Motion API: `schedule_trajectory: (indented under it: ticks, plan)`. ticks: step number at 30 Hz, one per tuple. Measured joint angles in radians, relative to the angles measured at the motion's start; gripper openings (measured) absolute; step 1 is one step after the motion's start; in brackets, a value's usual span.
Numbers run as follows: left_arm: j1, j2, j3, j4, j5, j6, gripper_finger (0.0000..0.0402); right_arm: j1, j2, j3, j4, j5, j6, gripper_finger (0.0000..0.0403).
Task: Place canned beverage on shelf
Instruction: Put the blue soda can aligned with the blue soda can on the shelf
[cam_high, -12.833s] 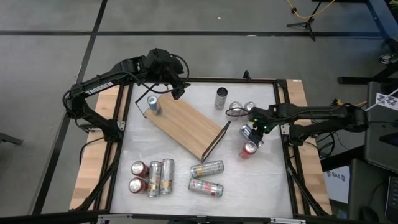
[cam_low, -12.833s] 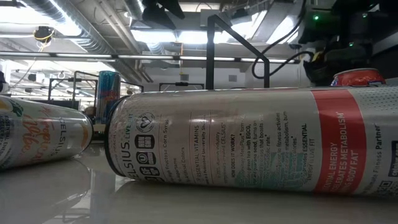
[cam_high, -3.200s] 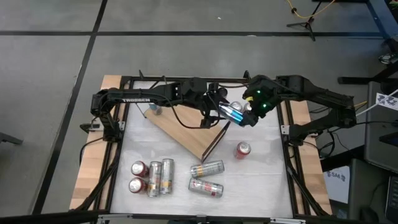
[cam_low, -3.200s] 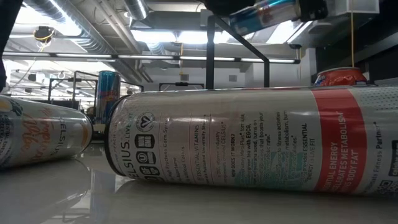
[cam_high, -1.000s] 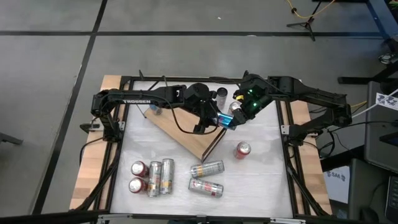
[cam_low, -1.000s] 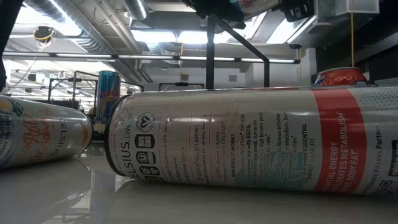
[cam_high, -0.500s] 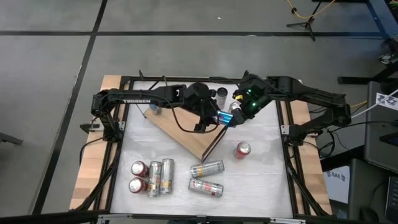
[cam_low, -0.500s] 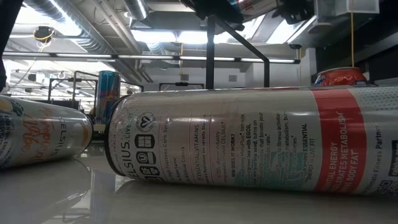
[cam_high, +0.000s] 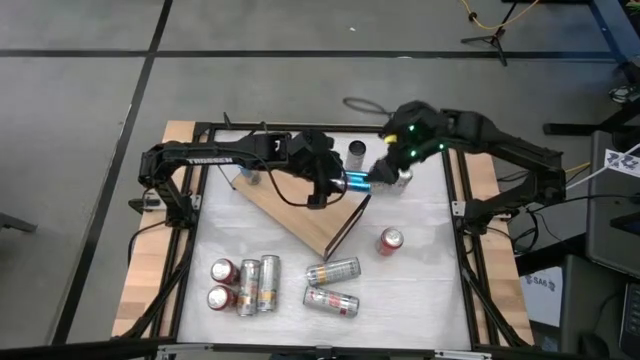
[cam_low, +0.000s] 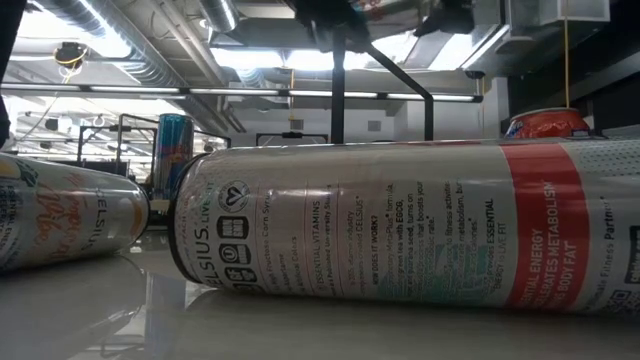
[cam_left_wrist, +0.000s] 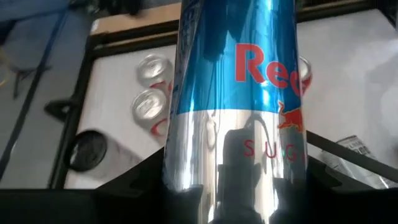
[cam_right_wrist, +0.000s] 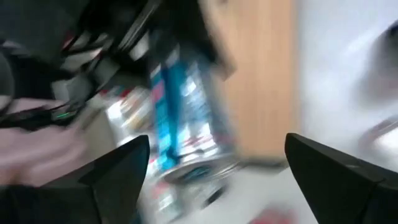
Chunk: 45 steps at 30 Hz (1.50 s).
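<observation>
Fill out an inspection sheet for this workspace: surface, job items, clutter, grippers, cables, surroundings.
Surface: white table in a black frame.
Job items: wooden shelf lies diagonally; a small can sits at its far corner.
Clutter: four cans at the near left, two lying silver cans, one red can.
Grippers: left gripper shut on blue can; right gripper open beside it.
Cables: black loop on the right arm.
Surroundings: grey floor; nobody seen.

Left gripper (cam_high: 338, 184) clamped, right gripper (cam_high: 384, 172) spread.

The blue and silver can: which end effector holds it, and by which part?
The left end effector holds the Red Bull can by its silver end; the right end effector is open.
</observation>
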Motion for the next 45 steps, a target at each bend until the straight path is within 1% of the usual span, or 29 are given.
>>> schedule_trajectory:
  ticks: [3,5,9,13,18,21,24,27,31,33,39,45]
  plan:
    - [-0.002,-0.011,0.001,-0.013,-0.066,-0.066,0.0215,-0.023,0.0,0.056,0.005,0.093,-0.143,0.0369]
    - [-0.001,-0.013,0.001,-0.018,-0.101,-0.105,0.0215,-0.036,0.0,0.085,0.02,0.123,-0.226,0.0369]
    - [0.0,-0.015,0.001,0.024,-0.168,-0.197,0.0215,-0.056,0.0,0.124,0.015,0.123,-0.359,0.037]
    - [-0.001,-0.011,-0.001,0.098,-0.219,-0.237,0.0215,-0.061,-0.019,0.129,-0.001,0.122,-0.455,0.037]
    - [-0.001,-0.006,-0.039,0.238,-0.239,-0.239,0.0215,-0.11,-0.092,0.129,-0.149,0.113,-0.537,0.037]
    - [-0.002,-0.007,-0.107,0.386,-0.258,-0.239,0.0215,-0.143,-0.146,0.129,-0.16,0.103,-0.542,0.037]
    - [-0.002,-0.005,-0.188,0.538,-0.268,-0.225,0.0215,-0.163,-0.201,0.129,-0.138,0.037,-0.539,0.037]
    - [-0.002,-0.005,-0.274,0.734,-0.264,-0.223,0.0215,-0.171,-0.23,0.125,-0.14,-0.004,-0.537,0.037]
    - [-0.014,-0.005,-0.364,0.914,-0.264,-0.2,0.0215,-0.172,-0.256,0.029,-0.055,-0.078,-0.498,0.037]
    - [-0.022,-0.005,-0.394,0.96,-0.264,-0.185,0.0215,-0.172,-0.255,-0.029,0.001,-0.104,-0.466,0.037]
    - [-0.044,-0.005,-0.43,0.971,-0.269,-0.162,0.0215,-0.172,-0.257,-0.156,0.17,-0.09,-0.427,0.037]
    - [-0.053,-0.005,-0.436,0.973,-0.291,-0.137,0.0215,-0.171,-0.249,-0.229,0.25,-0.135,-0.424,0.037]
